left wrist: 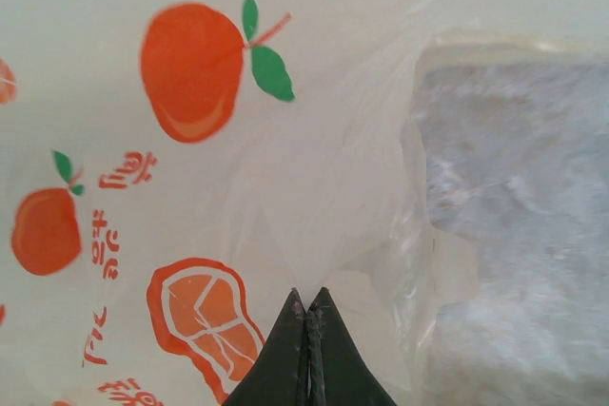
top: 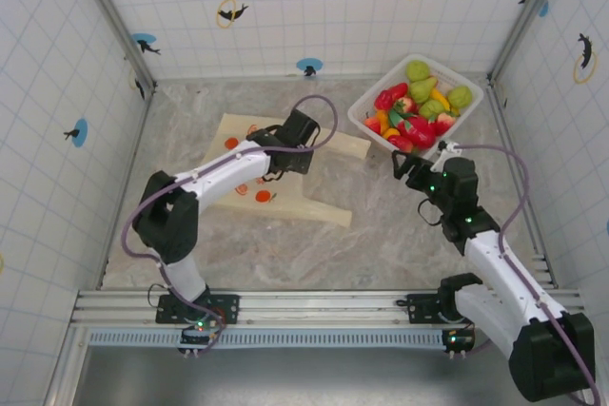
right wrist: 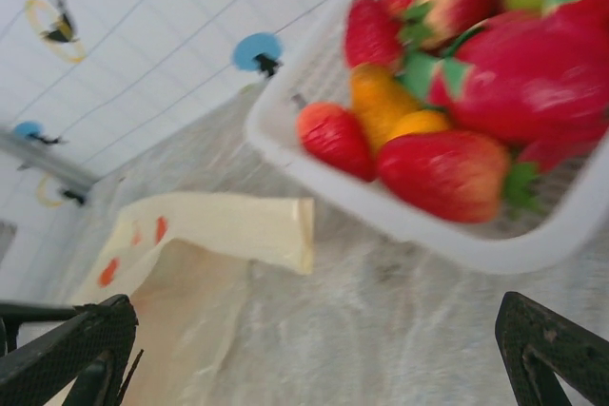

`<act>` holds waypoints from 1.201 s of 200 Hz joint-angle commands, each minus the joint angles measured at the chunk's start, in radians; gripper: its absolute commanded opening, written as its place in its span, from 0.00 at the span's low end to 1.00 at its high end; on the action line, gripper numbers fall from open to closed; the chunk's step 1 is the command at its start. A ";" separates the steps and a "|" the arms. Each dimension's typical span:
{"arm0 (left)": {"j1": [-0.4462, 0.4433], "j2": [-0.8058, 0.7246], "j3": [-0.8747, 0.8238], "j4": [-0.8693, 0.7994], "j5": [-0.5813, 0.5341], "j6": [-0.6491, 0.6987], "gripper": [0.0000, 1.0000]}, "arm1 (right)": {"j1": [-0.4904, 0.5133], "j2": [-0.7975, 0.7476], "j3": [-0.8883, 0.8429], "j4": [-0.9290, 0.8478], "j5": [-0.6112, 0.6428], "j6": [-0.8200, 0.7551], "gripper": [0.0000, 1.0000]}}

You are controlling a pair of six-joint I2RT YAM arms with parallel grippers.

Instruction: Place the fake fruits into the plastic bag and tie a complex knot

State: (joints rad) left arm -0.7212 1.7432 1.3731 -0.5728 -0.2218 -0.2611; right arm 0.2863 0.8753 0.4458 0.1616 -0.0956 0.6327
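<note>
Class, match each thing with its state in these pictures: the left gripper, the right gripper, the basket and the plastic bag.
Things:
1. left gripper
2. right gripper
3. basket
4. plastic bag

States:
A. spread on the table
B. wide open
C. holds the fruits
D. shut, pinching the bag

Pairs: 1-D, 2-B, 3-C, 4-A.

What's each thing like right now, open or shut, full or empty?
plastic bag: spread on the table, top layer lifted, untied.
white basket: full.
fake fruits: piled in the white basket.
left gripper: shut, tips on the plastic bag.
right gripper: open, holding nothing.
</note>
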 commanded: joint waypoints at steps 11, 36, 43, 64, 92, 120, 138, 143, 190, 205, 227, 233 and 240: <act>0.000 -0.094 0.046 -0.082 0.050 -0.003 0.00 | 0.127 0.052 -0.101 0.316 0.046 0.103 1.00; 0.000 -0.136 0.072 -0.105 0.077 -0.004 0.00 | 0.211 0.132 -0.141 0.471 0.113 0.125 1.00; -0.001 -0.142 0.080 -0.106 0.087 -0.004 0.00 | 0.226 0.162 -0.141 0.500 0.125 0.122 1.00; -0.001 -0.163 0.106 -0.129 0.107 -0.003 0.00 | 0.250 0.246 -0.122 0.583 0.147 0.105 1.00; -0.002 -0.206 0.096 -0.125 0.141 0.047 0.00 | 0.255 0.359 -0.023 0.589 0.155 0.055 1.00; -0.003 -0.275 0.025 -0.113 0.170 0.135 0.00 | 0.203 0.415 0.072 0.533 0.212 0.028 0.99; -0.003 -0.331 -0.030 -0.109 0.184 0.192 0.00 | 0.105 0.451 0.126 0.539 0.139 0.040 0.97; -0.003 -0.348 -0.048 -0.103 0.191 0.207 0.00 | 0.080 0.464 0.141 0.546 0.111 0.050 0.97; 0.000 -0.473 -0.141 -0.029 0.229 0.258 0.00 | -0.051 0.578 0.348 0.402 -0.171 0.077 0.93; 0.005 -0.485 -0.141 0.009 0.201 0.217 0.00 | -0.030 0.562 0.312 0.413 -0.177 0.067 0.94; 0.012 -0.457 -0.104 0.025 0.133 0.130 0.00 | -0.007 0.520 0.240 0.434 -0.212 0.056 0.95; 0.014 -0.444 -0.088 0.023 0.106 0.114 0.00 | 0.001 0.502 0.218 0.437 -0.223 0.053 0.95; 0.015 -0.426 -0.065 0.012 0.075 0.062 0.00 | 0.012 0.479 0.189 0.452 -0.237 0.045 0.96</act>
State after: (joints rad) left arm -0.7174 1.2789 1.2472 -0.5781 -0.0399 -0.0826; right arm 0.2691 1.4281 0.7155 0.6006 -0.2535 0.6979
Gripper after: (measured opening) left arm 0.055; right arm 0.950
